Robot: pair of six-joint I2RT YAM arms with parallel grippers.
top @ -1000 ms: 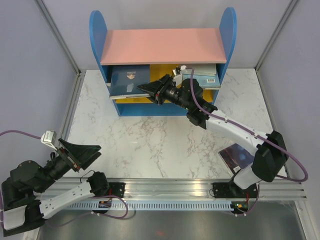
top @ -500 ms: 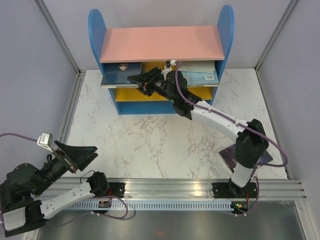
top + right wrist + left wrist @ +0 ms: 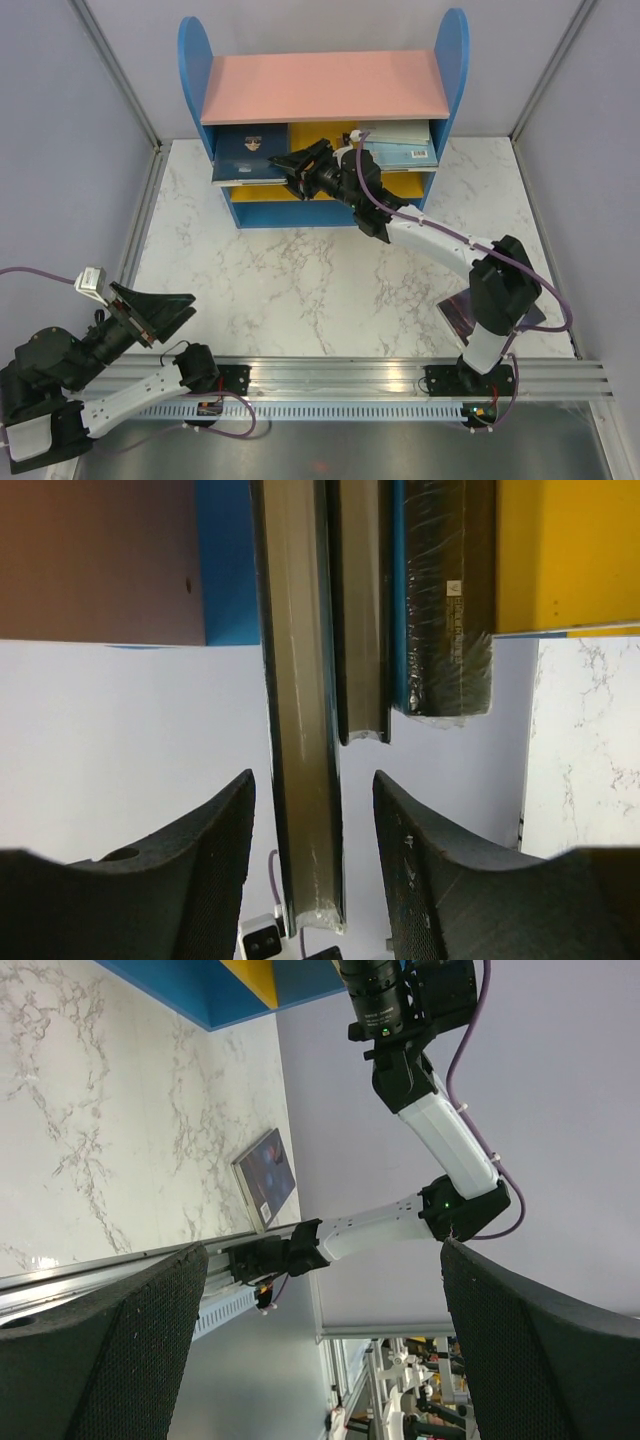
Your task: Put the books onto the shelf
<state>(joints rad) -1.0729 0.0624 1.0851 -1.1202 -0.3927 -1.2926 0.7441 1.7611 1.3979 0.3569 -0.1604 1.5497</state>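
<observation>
Shelf [image 3: 196,60] stands at the far side of the tabletop [image 3: 300,285], and we see books on the board under its pink top. A navy book [image 3: 250,150] lies on a small stack at the left, and a pale blue book [image 3: 400,150] lies at the right. The right tool [image 3: 295,168] reaches in between them, its tips at the navy book's right edge. From the right wrist we look along the stacked edges. The thin edge of one book runs between the two fingers [image 3: 200,870] with a sliver of gap on either side, so we read this tool as released: parted around the book, not clamping it. A dark paperback [image 3: 268,1175] lies flat on the tabletop near the right arm's base, well apart from both tools. The left tool [image 3: 172,306] hangs at the near left, spread wide and holding nothing.
</observation>
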